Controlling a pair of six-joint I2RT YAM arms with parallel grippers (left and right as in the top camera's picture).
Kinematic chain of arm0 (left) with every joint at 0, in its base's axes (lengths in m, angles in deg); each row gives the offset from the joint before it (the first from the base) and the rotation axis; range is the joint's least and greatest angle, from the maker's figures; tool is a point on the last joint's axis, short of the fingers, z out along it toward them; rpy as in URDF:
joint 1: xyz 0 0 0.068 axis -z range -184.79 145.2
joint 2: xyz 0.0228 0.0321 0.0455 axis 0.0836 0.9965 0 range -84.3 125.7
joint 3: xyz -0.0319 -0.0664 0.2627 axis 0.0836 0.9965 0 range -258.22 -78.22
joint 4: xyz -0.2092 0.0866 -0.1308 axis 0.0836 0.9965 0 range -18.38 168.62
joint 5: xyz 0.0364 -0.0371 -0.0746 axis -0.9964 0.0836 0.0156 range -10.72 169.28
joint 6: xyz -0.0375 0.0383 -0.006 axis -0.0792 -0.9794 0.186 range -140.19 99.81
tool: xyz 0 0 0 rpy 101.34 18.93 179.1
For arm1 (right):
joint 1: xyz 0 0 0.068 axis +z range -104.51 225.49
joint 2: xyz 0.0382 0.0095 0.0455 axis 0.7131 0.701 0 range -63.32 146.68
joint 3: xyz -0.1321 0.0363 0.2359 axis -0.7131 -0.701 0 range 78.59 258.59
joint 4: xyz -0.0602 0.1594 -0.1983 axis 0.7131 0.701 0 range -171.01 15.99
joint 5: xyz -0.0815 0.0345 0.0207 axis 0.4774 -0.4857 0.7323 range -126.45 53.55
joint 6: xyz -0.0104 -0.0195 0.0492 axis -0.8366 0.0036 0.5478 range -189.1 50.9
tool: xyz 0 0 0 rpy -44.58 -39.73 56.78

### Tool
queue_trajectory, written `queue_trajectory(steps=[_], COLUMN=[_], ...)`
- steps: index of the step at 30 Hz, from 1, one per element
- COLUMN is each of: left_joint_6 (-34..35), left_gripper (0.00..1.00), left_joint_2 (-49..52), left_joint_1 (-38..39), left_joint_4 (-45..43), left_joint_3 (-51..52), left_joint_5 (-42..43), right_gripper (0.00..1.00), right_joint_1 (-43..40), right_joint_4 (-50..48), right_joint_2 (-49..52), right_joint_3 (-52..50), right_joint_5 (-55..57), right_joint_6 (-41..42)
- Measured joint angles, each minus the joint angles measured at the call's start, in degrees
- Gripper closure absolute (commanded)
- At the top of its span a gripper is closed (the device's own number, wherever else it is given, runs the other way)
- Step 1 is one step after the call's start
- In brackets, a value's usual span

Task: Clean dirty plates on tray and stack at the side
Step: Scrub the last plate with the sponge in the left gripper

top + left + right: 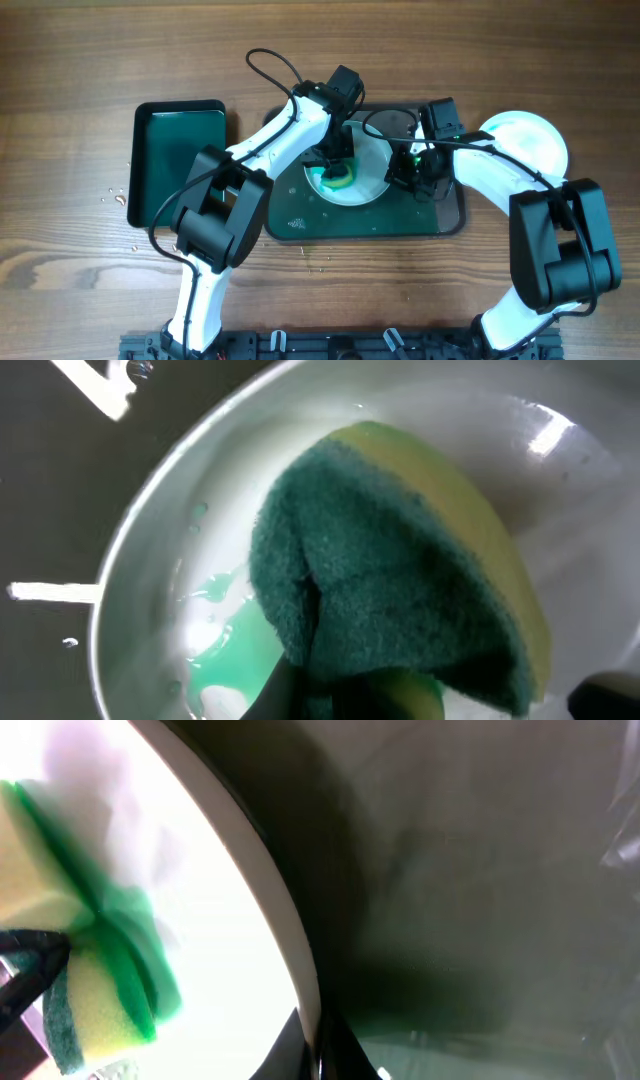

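Your left gripper [338, 168] is pinching a green-and-yellow foam sponge [400, 560] onto the round white plate [370, 170] centred in the dark grey-green rectangular tray [445, 222]; your right gripper [408, 172] seems to be clamping its rim.

Brown wood-grain table [60, 60] (water droplets [112, 196] near left edge).

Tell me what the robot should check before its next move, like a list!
1. Is the left gripper shut on the sponge? Ok.
2. Is the sponge touching the plate? Ok.
3. Is the right gripper pinching the plate's rim to steady it? Ok, it looks so.
4. Is the plate clean? Not ok, there is green soap on it.
5. Is the plate on the tray? Ok.
6. Is the side plate spotless? Cannot tell.
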Motion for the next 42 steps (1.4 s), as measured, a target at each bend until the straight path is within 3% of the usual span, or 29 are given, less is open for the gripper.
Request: queue_trajectory(steps=[7,11,14,22,27,33,34,39,42], left_joint_6=[-12.48,-14.56,-13.46,-7.21,-5.9,-8.5,-9.9,-13.88,-14.56], left_gripper=[0.96,0.96,0.96,0.96,0.96,0.96,0.96,0.96,0.96], left_joint_2=[0.07,0.28,0.33,0.31,0.28,0.26,0.26,0.33,0.33], left_joint_1=[-1.51,-0.76,-0.44,0.55,0.81,-0.5,-1.44,-1.46,-0.76], left_joint_4=[-1.73,-5.95,-8.31,-7.82,-0.68,6.34,6.64,1.49,-3.3], left_joint_3=[0.31,0.39,0.39,0.15,-0.55,-0.9,-0.85,0.09,0.33], left_joint_5=[18.67,21.62,16.5,-8.02,-11.41,-1.66,4.76,18.84,22.38], right_gripper=[0.96,0.96,0.96,0.96,0.96,0.96,0.95,0.96,0.96], right_joint_1=[-0.44,-0.44,-0.44,-0.17,0.15,0.31,0.28,0.15,0.15], right_joint_4=[0.35,0.31,0.31,-0.79,-1.03,-1.53,-1.64,-2.54,-2.56], right_joint_2=[0.0,0.0,0.0,0.04,0.04,0.04,0.04,0.04,0.07], right_joint_3=[-0.28,-0.39,-0.48,-0.66,-0.72,-1.05,-1.11,-1.57,-1.6], right_joint_5=[-1.4,-1.86,-1.97,-2.08,-2.36,-3.23,-3.43,-4.55,-4.68], right_joint_6=[-1.99,-2.71,-3.06,-3.06,-3.08,-3.28,-3.28,-2.8,-2.27])
